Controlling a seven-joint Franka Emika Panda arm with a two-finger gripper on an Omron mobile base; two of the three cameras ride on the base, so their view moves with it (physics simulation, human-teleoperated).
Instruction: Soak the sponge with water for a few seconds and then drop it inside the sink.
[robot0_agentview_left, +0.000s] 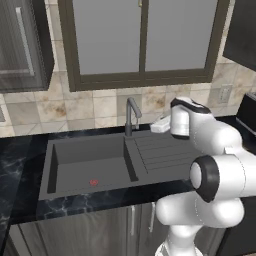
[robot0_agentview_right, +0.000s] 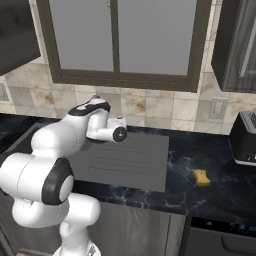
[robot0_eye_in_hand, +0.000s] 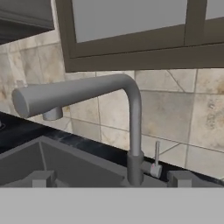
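Our claw (robot0_eye_in_hand: 111, 179) is wide open and holds nothing, right in front of the faucet (robot0_eye_in_hand: 133, 131). Far to its right, the sponge (robot0_agentview_right: 201, 177) lies on the surface (robot0_agentview_right: 210, 190).

In the right base view the arm (robot0_agentview_right: 65, 145) covers the sink's basin and faucet, leaving its drainboard (robot0_agentview_right: 127, 160) showing. The toaster (robot0_agentview_right: 245, 137) is cut by the right edge. In the left base view the arm hides the drainboard's right end.
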